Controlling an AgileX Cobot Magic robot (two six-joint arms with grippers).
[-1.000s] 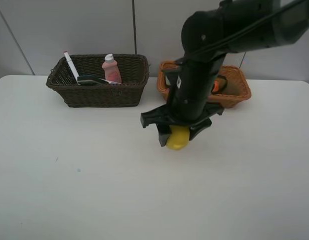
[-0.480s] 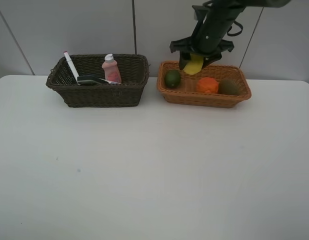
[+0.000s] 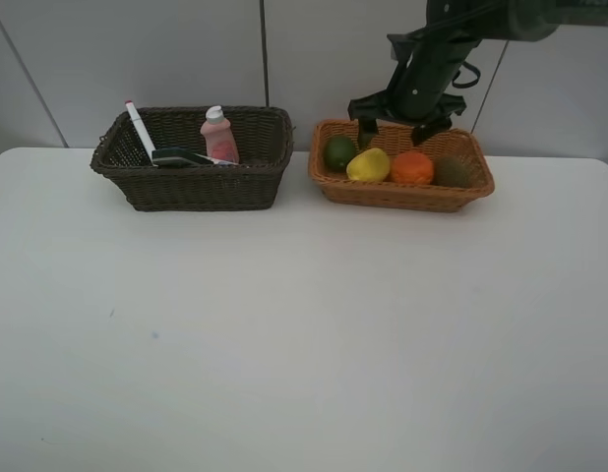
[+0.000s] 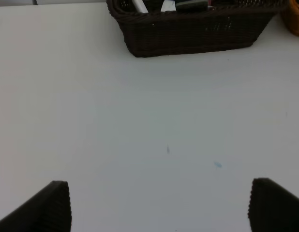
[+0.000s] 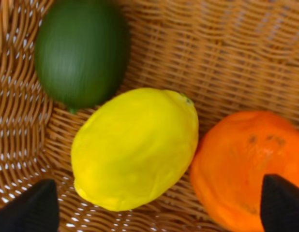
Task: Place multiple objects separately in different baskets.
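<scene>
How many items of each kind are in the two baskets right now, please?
Fruit: 4 (lime, lemon, orange, kiwi)
Bottles: 1 (pink bottle)
Markers: 1 (white marker)
Erasers: 1 (black eraser)
Total: 7

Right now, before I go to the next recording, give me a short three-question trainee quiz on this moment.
1. True or false: the yellow lemon lies in the light orange-tan basket.
2. Which fruit sits between the green lime and the orange?
3. The right claw is: A) shut on the lemon, B) open above the fruit, C) inside the dark brown basket.

Key: 1 true; 2 the lemon; 3 B.
</scene>
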